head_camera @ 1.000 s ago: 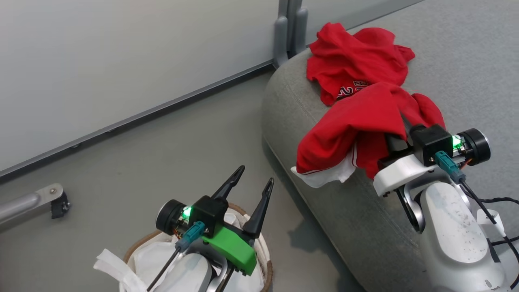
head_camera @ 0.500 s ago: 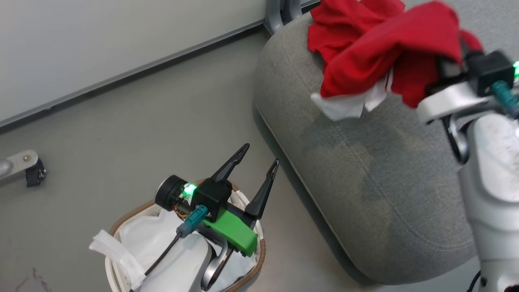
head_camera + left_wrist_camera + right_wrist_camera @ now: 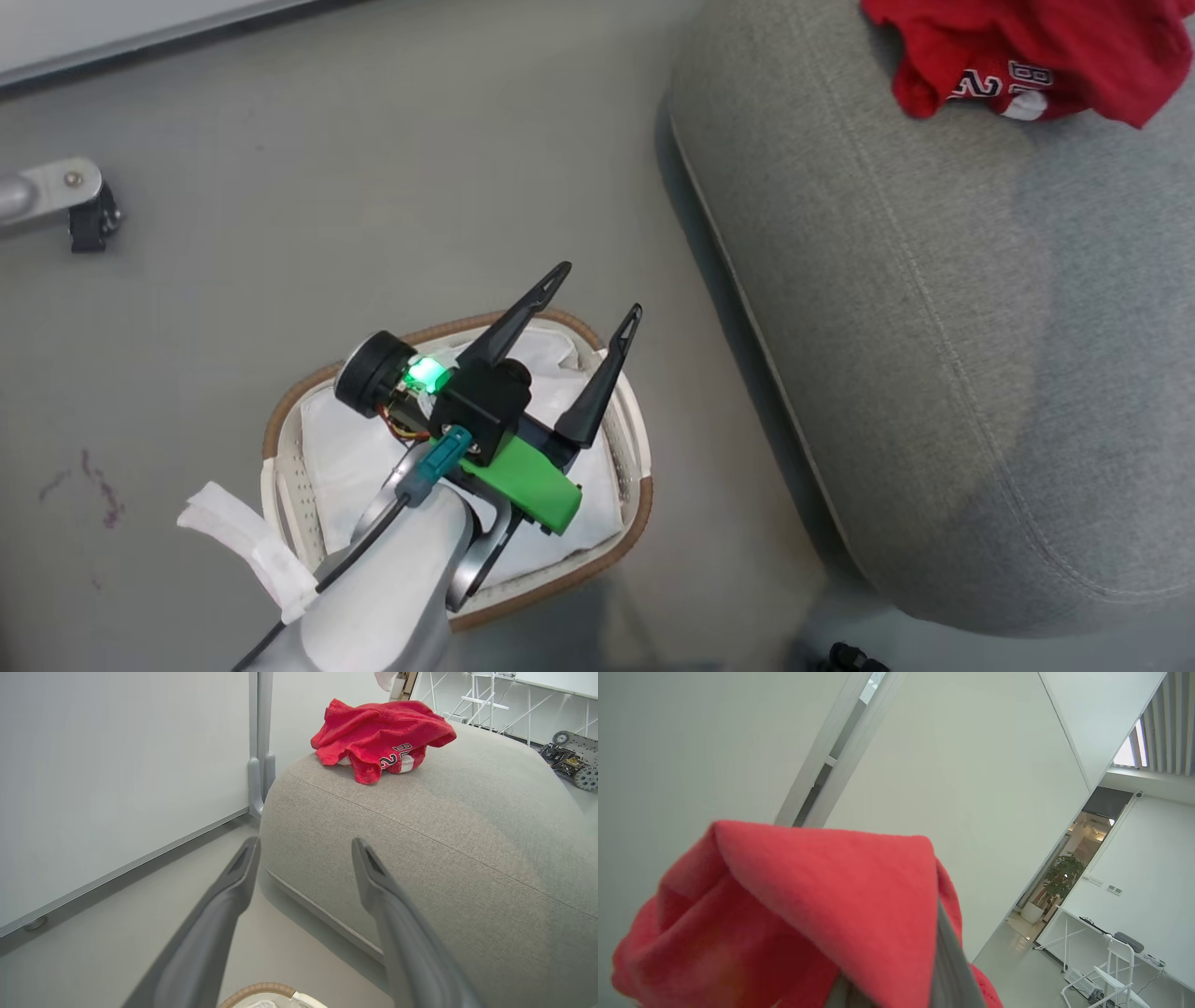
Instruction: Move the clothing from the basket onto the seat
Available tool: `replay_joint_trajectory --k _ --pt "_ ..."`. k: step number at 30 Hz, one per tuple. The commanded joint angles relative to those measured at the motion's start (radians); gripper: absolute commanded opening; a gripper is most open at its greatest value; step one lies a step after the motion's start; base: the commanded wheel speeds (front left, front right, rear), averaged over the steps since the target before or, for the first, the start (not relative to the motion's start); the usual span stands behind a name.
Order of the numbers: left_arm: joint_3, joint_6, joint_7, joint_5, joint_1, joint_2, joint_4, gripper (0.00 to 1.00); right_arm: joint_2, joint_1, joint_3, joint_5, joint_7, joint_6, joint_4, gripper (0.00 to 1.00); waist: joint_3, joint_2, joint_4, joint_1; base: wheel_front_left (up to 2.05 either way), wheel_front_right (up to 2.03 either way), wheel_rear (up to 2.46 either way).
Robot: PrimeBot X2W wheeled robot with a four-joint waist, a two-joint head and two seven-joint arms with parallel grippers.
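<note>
Nearest to me, the left fingers (image 3: 602,383) are hanging spread wide and holding nothing, just above the basket (image 3: 273,425). I am looking down into the basket and finding white clothing still lying inside. No red is showing in the part I can see, though my own arm is covering some of it, so I am judging the basket emptied of red pieces only.

Just beside the basket, the seat (image 3: 934,327) is rising as a broad grey cushion, and most of its near surface is lying bare. Farther along its top, the numbered red garment (image 3: 1008,47) is lying crumpled on the fabric, well apart from the basket. That part of the job is looking finished.

The right fingers (image 3: 950,961) are clenched on the held red garment (image 3: 808,896), which is draping over them with a pale wall behind. I am not able to tell whether it is hanging over the seat. By my reckoning, what is coming next is bringing this piece down onto the cushion and letting go.
</note>
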Motion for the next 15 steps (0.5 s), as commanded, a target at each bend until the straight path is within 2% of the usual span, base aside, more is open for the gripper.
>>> replay_joint_trajectory --k 1,8,15 --pt "0.005 -0.003 0.000 0.007 -0.020 0.007 -0.002 1.00 0.008 0.008 -0.017 -0.006 -0.002 -0.001 0.018 0.00 0.093 -0.0001 0.066 -0.0002 0.00 0.00 0.00" --pt "0.018 -0.003 0.000 0.024 -0.038 0.006 -0.011 1.00 0.066 0.160 -0.104 -0.045 -0.002 -0.001 0.087 0.00 0.148 -0.0001 0.062 -0.0002 0.00 0.00 0.00" --pt "0.025 -0.003 0.000 0.024 -0.038 0.024 -0.017 1.00 0.149 0.319 -0.164 -0.047 -0.002 -0.001 0.069 0.00 0.152 -0.0001 0.028 -0.0002 0.00 0.00 0.00"
